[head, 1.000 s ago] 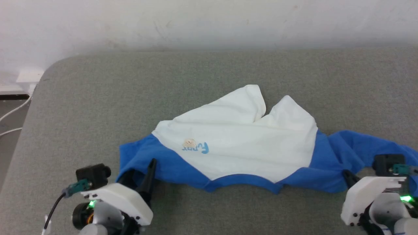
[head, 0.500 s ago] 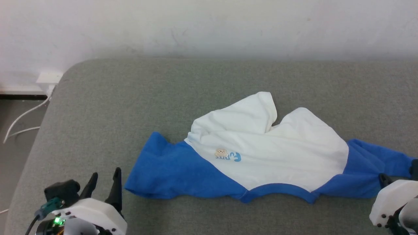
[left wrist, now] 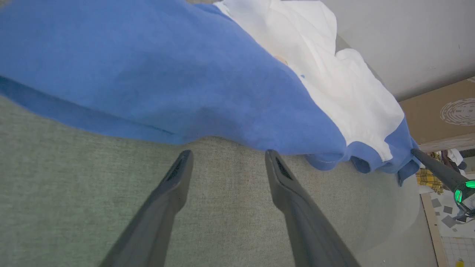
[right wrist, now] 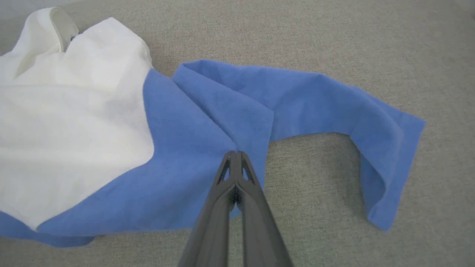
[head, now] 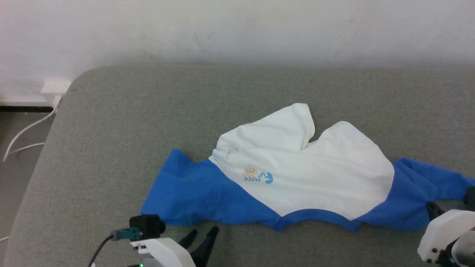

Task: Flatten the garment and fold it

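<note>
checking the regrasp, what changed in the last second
The left gripper drew back off the blue left end of the garment, then swung to the robot's right along the near hem; it is open, gripping nothing. The right gripper stayed shut on the blue right end; the white body has shifted a little to the right.

We look along our left gripper [left wrist: 227,155]: its two long dark fingers [left wrist: 163,200] stand wide apart with nothing between them. The tips sit just short of the soft white-and-bright-blue cloth shirt [left wrist: 167,74], which lies on the grey-green woven fabric surface [left wrist: 74,193]. The shirt's blue section is nearest us; its white body lies beyond, to the upper right. At far right the right gripper [left wrist: 419,155] meets the blue edge, with a small green light [left wrist: 469,184] glowing behind it. Further back we note a brown cardboard box [left wrist: 441,115] and a plain white wall [left wrist: 408,33].
</note>
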